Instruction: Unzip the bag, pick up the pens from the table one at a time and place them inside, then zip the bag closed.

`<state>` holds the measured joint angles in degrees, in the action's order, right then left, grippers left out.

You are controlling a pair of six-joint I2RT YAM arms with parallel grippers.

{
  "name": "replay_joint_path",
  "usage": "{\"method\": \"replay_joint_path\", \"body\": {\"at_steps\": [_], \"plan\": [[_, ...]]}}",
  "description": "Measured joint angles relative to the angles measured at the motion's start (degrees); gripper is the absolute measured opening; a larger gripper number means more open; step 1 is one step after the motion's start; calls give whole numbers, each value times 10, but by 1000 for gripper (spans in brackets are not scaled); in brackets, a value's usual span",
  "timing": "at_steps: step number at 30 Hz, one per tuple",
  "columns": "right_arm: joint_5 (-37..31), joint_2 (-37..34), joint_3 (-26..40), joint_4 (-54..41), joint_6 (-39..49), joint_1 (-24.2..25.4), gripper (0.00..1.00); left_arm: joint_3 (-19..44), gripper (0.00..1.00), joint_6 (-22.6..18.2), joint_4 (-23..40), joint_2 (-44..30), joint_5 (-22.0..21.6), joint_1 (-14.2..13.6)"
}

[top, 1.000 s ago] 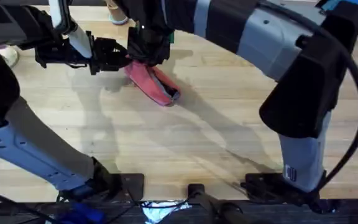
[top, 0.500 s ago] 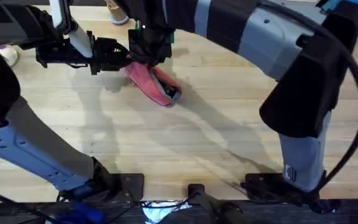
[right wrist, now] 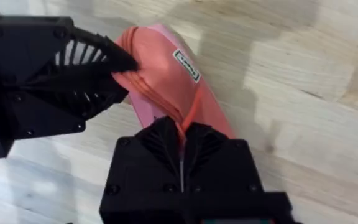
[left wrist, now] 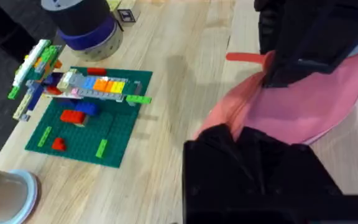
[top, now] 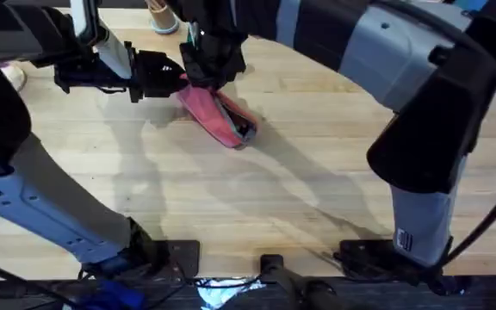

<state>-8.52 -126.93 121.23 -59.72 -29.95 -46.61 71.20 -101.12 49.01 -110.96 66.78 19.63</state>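
The pink bag (top: 218,116) lies slanted on the table (top: 300,189), its near end gaping dark. My left gripper (top: 177,79) is shut on the bag's far end, the pink fabric (left wrist: 219,121) bunched between its fingers. Right beside it, my right gripper (top: 207,79) comes down from above and is shut on a thin orange strip (right wrist: 191,106) on top of the bag (right wrist: 173,74), seemingly its zipper pull; the fabric puckers toward that grip. The strip's free end (left wrist: 247,57) sticks out past the right gripper (left wrist: 278,74). The pens are hidden.
In the left wrist view, a green baseplate (left wrist: 89,118) with a colourful brick model sits to the left of the bag, with a grey and purple cylinder (left wrist: 86,25) and a beige cup (left wrist: 5,196) nearby. Bare wood stretches in front of the bag toward the arm bases.
Both grippers and the bag's held end have shifted slightly right. The bag's near end slid a little right with them.
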Motion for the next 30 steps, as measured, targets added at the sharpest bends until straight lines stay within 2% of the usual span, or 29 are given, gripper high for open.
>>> {"method": "replay_joint_path", "body": {"at_steps": [30], "plan": [[-22, 20, 2, -54, 256, 0, 34, 0, 42, 0, 9, 0, 33, -15]]}}
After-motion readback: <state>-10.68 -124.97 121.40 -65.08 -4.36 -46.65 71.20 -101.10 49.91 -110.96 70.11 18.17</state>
